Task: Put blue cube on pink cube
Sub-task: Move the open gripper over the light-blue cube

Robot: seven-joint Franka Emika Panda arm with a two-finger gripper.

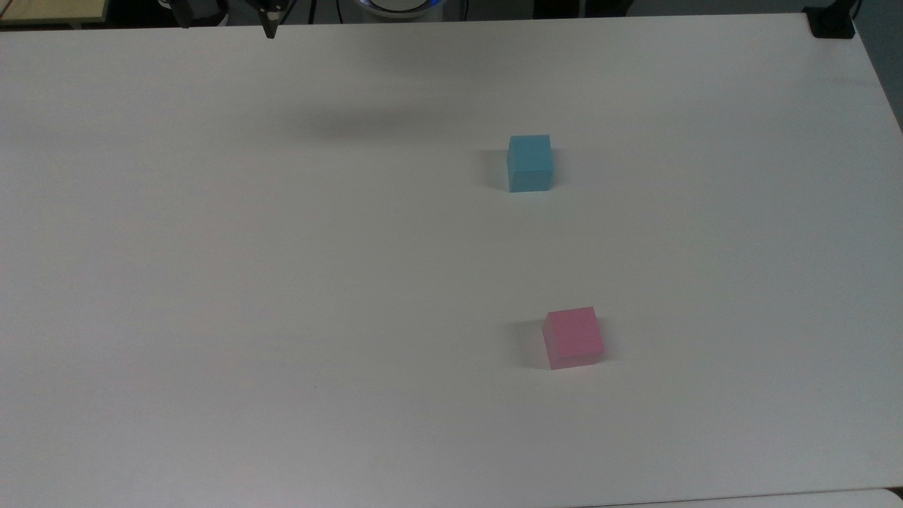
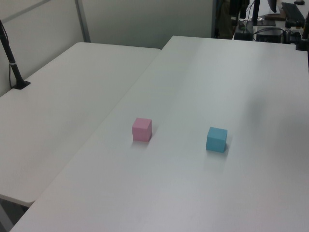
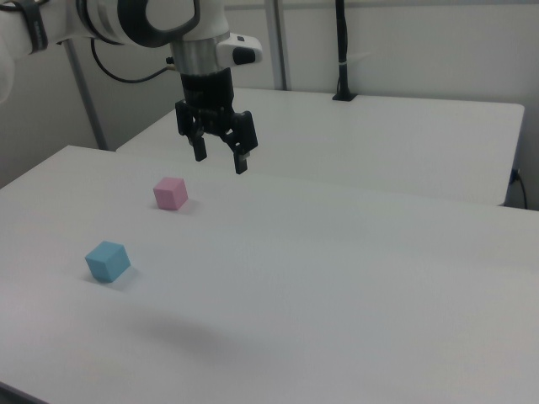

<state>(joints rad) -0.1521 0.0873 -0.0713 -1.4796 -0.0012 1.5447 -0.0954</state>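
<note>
White tabletop [image 1: 282, 282] fills the scene, with a second white table [image 2: 63, 96] butted against it on the left view's left and a dark post [image 2: 12, 63] clamped at that table's edge. Above the surface the gripper [image 3: 220, 157] hangs from the arm [image 3: 143, 21], its two black fingers [image 3: 240, 160] spread apart with nothing between them. In the top view one fingertip [image 1: 269, 29] pokes in at the upper edge.

Both cubes sit on the table, well clear of the jaws. In the right view the pink cube [image 3: 170, 193] rests below the jaws and toward the right view's left, the nearer of the two to them. Farther down and farther toward the right view's left lies the blue cube [image 3: 107, 261], well apart from the jaws. Bare table separates the cubes; neither touches the other. A soft shadow [image 3: 181, 332] marks the tabletop, toward the right view's bottom.
</note>
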